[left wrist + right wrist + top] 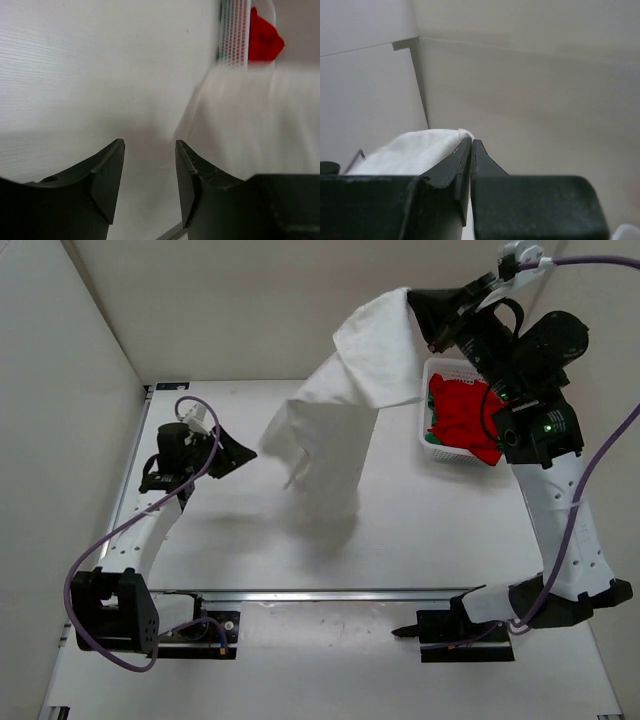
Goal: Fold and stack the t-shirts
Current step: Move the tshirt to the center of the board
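The off-white t-shirt [335, 420] hangs in the air over the middle of the table, its lower end trailing near the surface. My right gripper [418, 302] is raised high at the back right and is shut on the shirt's upper edge [420, 147]. My left gripper [240, 453] is open and empty, just left of the hanging shirt, which shows blurred in the left wrist view [260, 125]. The red t-shirt [468, 420] lies bunched in the white basket [445, 368], with a bit of the green t-shirt [430, 437] beneath it.
The basket stands at the table's back right, under my right arm. Walls close in the table on the left and at the back. A metal rail [330, 593] with the arm bases runs along the near edge.
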`<action>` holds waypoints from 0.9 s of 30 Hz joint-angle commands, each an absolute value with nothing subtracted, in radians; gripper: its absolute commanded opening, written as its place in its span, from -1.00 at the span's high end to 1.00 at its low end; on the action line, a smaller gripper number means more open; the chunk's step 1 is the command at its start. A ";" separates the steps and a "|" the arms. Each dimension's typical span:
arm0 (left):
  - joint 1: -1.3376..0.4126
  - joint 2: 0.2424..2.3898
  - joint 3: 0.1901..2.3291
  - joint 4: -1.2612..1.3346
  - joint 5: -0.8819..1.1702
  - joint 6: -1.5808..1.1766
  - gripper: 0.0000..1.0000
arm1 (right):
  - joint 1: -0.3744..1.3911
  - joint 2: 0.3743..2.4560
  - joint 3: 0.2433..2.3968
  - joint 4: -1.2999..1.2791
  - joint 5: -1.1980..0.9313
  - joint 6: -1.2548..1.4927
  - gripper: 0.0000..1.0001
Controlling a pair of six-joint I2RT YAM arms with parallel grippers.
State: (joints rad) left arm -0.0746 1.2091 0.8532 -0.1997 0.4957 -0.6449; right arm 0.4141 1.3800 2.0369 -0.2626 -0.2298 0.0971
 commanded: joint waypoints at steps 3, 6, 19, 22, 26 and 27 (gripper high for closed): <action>0.000 1.164 0.884 -0.181 0.468 -0.683 -0.13 | 0.149 1.339 1.485 0.109 -0.581 0.460 1.00; -0.069 1.180 0.856 -0.212 0.402 -0.654 -0.16 | 0.081 1.373 1.269 0.195 -0.604 0.530 0.99; -0.390 1.115 0.698 -0.366 0.028 -0.555 -0.11 | 0.154 1.344 0.987 -0.027 -0.232 0.410 0.09; -0.451 1.088 0.643 -0.409 0.044 -0.571 -0.11 | 0.245 1.284 0.872 -0.064 -0.215 0.388 0.56; -0.460 1.078 0.552 -0.440 0.078 -0.581 -0.17 | 0.489 1.278 0.734 -0.077 -0.151 0.373 0.73; -0.460 1.086 0.545 -0.431 0.089 -0.583 -0.18 | 0.538 1.284 0.727 -0.081 -0.120 0.371 0.69</action>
State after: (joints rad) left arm -0.4557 1.0927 0.5877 -0.3775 0.1131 -0.5854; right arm 0.4133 1.2598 0.7933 -0.0265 -0.2169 0.4080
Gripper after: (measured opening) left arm 0.582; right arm 0.139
